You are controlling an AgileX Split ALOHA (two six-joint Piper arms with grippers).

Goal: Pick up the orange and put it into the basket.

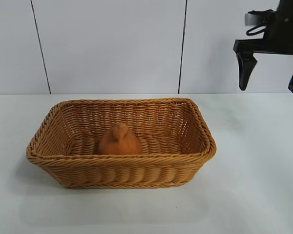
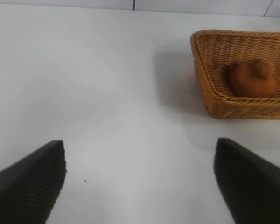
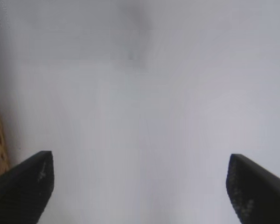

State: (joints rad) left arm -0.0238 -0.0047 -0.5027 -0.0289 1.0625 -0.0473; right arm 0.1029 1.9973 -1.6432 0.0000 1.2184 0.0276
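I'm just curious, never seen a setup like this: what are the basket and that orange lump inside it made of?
The basket looks like woven wicker or a plastic imitation: tan-orange strands, ribbed sides, thick braided rim with a slight sheen. The orange sitting in it is matte and lumpy with a bumpy knob on top; whether it is real fruit or a model, the look leaves open.

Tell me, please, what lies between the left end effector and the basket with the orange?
Only bare white table, as the left wrist view shows. The left end effector is open; the basket holds the orange.
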